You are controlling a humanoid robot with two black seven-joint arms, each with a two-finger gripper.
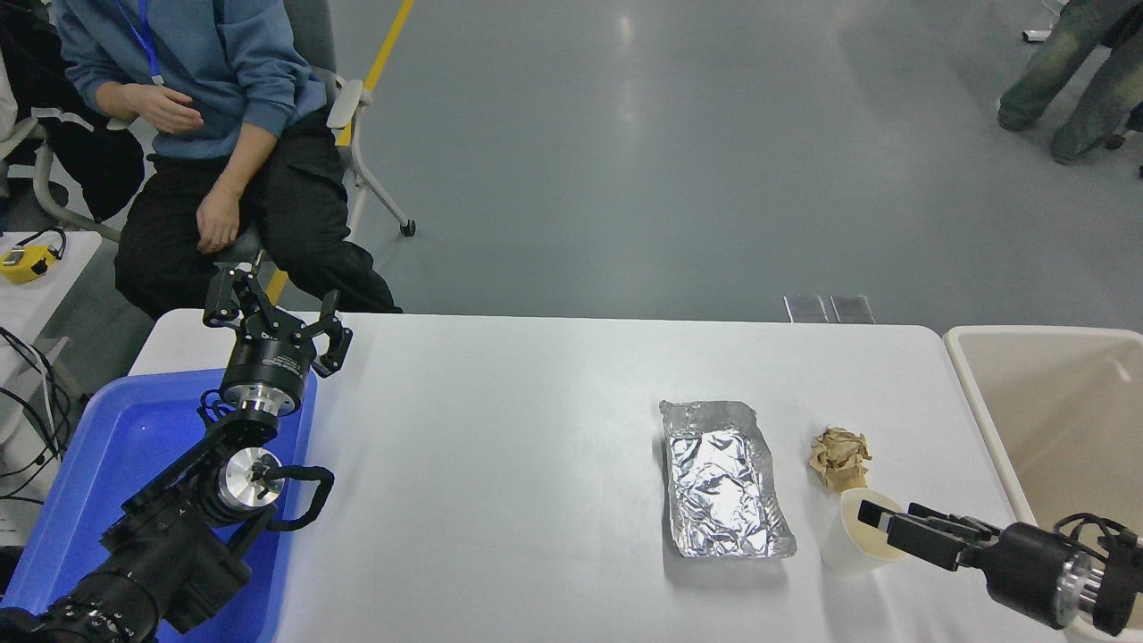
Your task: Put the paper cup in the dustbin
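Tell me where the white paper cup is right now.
In the head view the small white tapered paper cup stands low on the white table's right side, between the crinkled silver foil tray and the right gripper, just below the crumpled brown paper ball.

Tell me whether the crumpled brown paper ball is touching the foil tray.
Apart. The head view shows a clear strip of white table between the brown paper ball and the right edge of the foil tray.

high head view, facing forward-down (single camera)
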